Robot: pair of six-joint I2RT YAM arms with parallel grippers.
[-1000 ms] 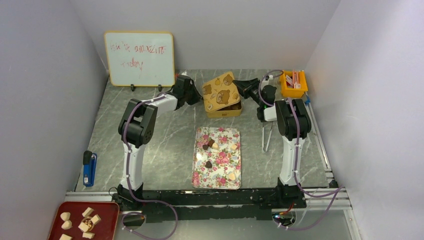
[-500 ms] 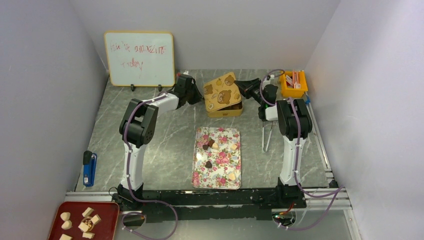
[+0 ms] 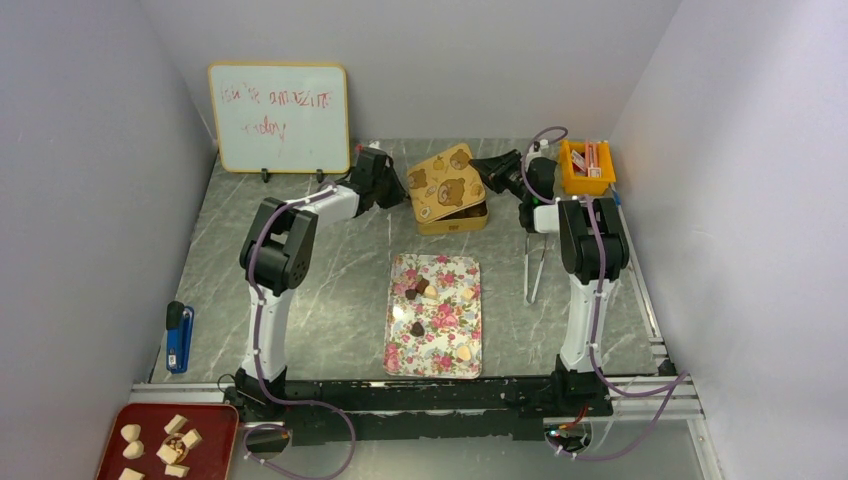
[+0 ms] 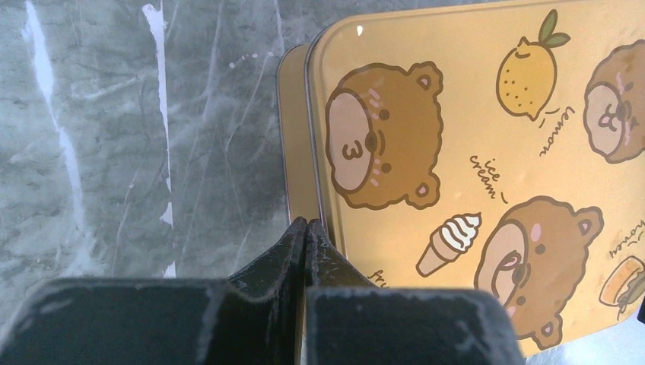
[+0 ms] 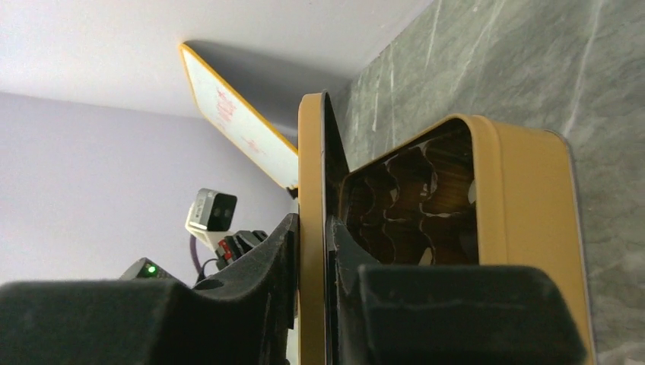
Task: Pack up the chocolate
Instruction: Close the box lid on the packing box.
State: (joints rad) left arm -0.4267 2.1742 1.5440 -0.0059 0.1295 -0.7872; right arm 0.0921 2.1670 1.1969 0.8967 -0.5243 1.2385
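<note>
Chocolate pieces [image 3: 417, 328], small dark brown, tan and cream sweets, lie scattered on the rectangular floral-print tray [image 3: 400, 352]. The tray sits well apart from both claws, on their near side toward the arm bases.

Right claw [image 5: 312, 225]: clenched on the yellow bear-print metal lid [image 4: 456, 152]. One finger bears on each face of the lid at its edge. The lid stands raised at a steep tilt over the yellow rectangular tin [image 5: 525, 228]. Just beside the inner finger, the tin's interior shows a dark brown moulded insert [image 5: 411, 198] with scalloped cavities. Whether any cavity holds a sweet cannot be told.

Left claw [image 4: 305, 228]: clenched, fingertips pressed together with nothing between them. The tips sit at the lid's edge, where it meets the tin's rim, on the opposite side of the lid from the right claw. Contact with the rim cannot be confirmed.

Other items:
- Metal tongs [image 3: 535, 270] lie on the grey marble-pattern table [image 3: 330, 290], nearer the bases than the right claw.
- An orange plastic bin [image 3: 587, 180] stands near the right claw, on its right.
- A framed whiteboard with red writing [image 3: 280, 117] stands behind and left of the left claw.
- A blue handheld tool [image 3: 178, 340] and a red tray of pale beige chunks [image 3: 215, 425] lie far from the left claw, on its near left.
</note>
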